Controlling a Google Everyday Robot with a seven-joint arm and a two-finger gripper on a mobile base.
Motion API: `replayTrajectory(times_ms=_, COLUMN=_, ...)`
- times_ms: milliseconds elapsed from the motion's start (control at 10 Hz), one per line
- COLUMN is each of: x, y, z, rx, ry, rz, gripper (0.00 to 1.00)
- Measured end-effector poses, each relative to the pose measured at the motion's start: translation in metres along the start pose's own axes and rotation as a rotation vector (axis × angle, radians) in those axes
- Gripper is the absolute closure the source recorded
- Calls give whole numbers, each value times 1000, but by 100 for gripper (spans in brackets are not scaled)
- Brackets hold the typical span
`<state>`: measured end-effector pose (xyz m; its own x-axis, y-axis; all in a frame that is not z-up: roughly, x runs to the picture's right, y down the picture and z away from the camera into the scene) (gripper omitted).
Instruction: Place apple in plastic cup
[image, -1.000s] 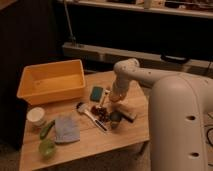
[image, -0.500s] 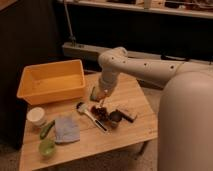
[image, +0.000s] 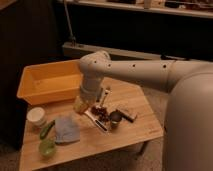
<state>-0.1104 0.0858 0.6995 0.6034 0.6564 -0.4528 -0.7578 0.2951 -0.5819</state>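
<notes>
My gripper (image: 81, 102) hangs from the white arm over the middle of the wooden table (image: 125, 137), just in front of the yellow bin. It is shut with no apple in it, well above the table. The plastic cup (image: 47, 147), short and translucent light green, stands near the table's front left corner, well to the front left of the gripper. The cup looks empty.
A yellow bin (image: 50, 80) sits at the back left. A white cup (image: 36, 116), a green vegetable (image: 46, 130) and a blue cloth (image: 66, 129) lie between gripper and green cup. Dark grapes (image: 101, 112), a dark metal cup (image: 115, 118) and a dark packet (image: 127, 112) lie to the right.
The arm has swung left across the table, from above the grapes and metal cup toward the bin's front edge.
</notes>
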Motion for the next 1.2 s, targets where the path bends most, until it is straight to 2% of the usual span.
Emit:
replayTrajectory(times_ms=200, x=3, y=6, z=1, rx=-8, ry=12, rz=-21, gripper=100)
replayTrajectory(times_ms=700, x=1, y=9, z=0, rx=-4, ry=2, rz=-30, gripper=100)
replayTrajectory(times_ms=900, x=-6, y=32, z=-8, rx=15, ry=-34, rz=-92, gripper=100)
replayTrajectory(times_ms=1200, x=-17, y=99, z=-4, rx=24, ry=-74, rz=-219, gripper=100)
